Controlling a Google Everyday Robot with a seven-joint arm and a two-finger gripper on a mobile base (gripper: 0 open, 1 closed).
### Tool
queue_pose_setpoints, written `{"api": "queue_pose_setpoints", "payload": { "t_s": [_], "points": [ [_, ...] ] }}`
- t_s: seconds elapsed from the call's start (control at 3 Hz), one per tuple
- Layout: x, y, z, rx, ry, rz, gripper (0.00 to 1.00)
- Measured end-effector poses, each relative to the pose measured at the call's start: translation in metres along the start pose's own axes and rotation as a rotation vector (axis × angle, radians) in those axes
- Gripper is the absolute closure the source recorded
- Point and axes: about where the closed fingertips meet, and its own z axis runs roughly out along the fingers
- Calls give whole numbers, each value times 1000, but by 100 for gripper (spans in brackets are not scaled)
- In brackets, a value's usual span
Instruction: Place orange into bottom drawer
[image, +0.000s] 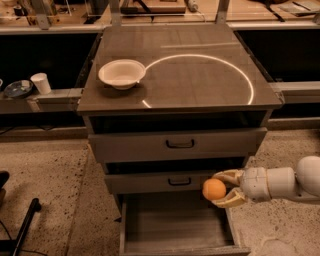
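The orange (214, 189) is a small round fruit held between my gripper's (223, 189) two pale fingers, which reach in from the right on a white arm. The gripper is shut on it. It hangs in front of the middle drawer's right end, just above the right rear corner of the bottom drawer (175, 227). The bottom drawer is pulled out and open, a shallow grey box with a plank-like floor and nothing in it.
Two wider drawers with black handles (180, 144) (179, 181) sit above, both slightly out. A white bowl (122, 74) stands on the cabinet top at the left. A white cup (41, 83) and a dish (17, 88) sit on a low shelf at far left. Speckled floor surrounds the cabinet.
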Motion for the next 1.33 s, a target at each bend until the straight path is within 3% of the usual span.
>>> {"api": "queue_pose_setpoints", "payload": {
  "t_s": [0.33,0.67,1.33],
  "points": [
    [-9,5,2,-3,7,-30,100],
    [13,2,31,4,-6,-5,100],
    [161,36,157,33,-86,157,100]
  ]
}}
